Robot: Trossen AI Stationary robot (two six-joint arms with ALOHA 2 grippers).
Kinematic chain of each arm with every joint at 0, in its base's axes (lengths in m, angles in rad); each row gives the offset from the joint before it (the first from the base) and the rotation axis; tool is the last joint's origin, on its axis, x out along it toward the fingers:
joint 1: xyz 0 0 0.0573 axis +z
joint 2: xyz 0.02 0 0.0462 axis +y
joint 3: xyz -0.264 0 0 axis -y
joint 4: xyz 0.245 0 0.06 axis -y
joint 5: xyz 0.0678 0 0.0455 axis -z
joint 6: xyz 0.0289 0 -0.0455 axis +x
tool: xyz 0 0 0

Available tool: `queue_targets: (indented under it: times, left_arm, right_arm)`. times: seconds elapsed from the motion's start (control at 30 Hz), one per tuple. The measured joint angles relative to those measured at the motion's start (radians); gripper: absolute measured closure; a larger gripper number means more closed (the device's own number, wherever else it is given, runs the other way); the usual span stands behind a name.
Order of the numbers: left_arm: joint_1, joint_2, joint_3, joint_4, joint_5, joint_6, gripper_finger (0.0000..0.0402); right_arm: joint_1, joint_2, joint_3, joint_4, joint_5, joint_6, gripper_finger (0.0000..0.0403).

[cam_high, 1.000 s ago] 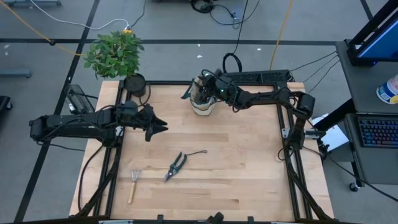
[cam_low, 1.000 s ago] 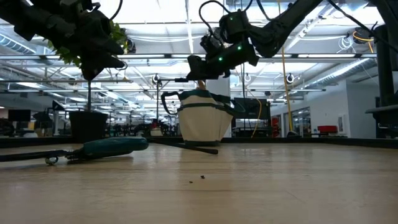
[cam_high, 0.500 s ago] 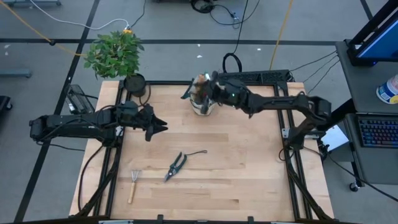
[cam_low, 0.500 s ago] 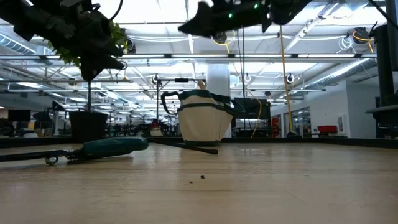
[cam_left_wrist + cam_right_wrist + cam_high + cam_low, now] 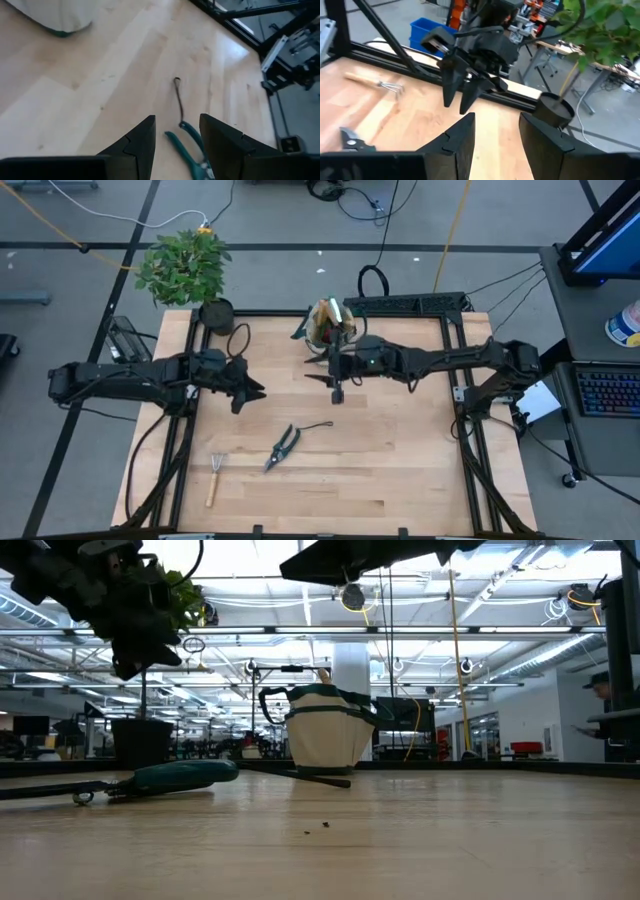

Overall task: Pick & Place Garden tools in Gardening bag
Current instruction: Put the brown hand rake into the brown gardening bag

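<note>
The beige gardening bag (image 5: 328, 332) stands upright at the table's far middle, with tool handles (image 5: 330, 313) sticking out of its top; it also shows in the low view (image 5: 324, 740). Green-handled pruning shears (image 5: 284, 445) lie flat near the table's middle, their cord loop (image 5: 178, 96) toward the far side. A wood-handled little rake (image 5: 214, 476) lies flat at the near left. My left gripper (image 5: 258, 392) hangs open and empty, on the far left of the shears (image 5: 192, 147). My right gripper (image 5: 337, 394) hangs open and empty over bare table, on the near side of the bag.
A leafy plant (image 5: 184, 264) in a black pot (image 5: 217, 313) stands at the table's far left corner. Black frame rails (image 5: 460, 380) run along the table's edges. Bare wood lies on the table's right half and near side.
My right gripper has left the top of the bag, risen, and swung toward the table's near edge, empty, to a place over the table's middle. My left gripper has dipped slightly toward the shears. The bag, shears and rake have stayed where they were.
</note>
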Motion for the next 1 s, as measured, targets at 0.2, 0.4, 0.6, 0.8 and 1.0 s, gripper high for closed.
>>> queue_targets:
  times: [0.2,0.4,0.6,0.8,1.0]
  left_arm:
    - [-0.101,0.0,0.0,0.0,-0.005,-0.051,0.0243]
    - [-0.218,0.0,0.0,0.001,-0.098,-0.151,0.0243]
    - [-0.327,0.0,0.0,0.001,-0.14,-0.424,0.0243]
    - [-0.506,0.0,0.0,-0.001,-0.179,-0.725,0.0243]
    - [-0.742,0.0,0.0,0.0,-0.351,-1.02,0.0243]
  right_arm:
    - [0.053,0.0,0.0,-0.007,0.034,0.093,0.0259]
    - [0.109,0.0,0.0,-0.062,0.051,0.242,0.0259]
    - [0.158,0.0,0.0,-0.13,0.051,0.338,0.0259]
    - [0.193,0.0,0.0,-0.183,0.051,0.353,0.0259]
    - [0.208,0.0,0.0,-0.225,0.05,0.353,0.0259]
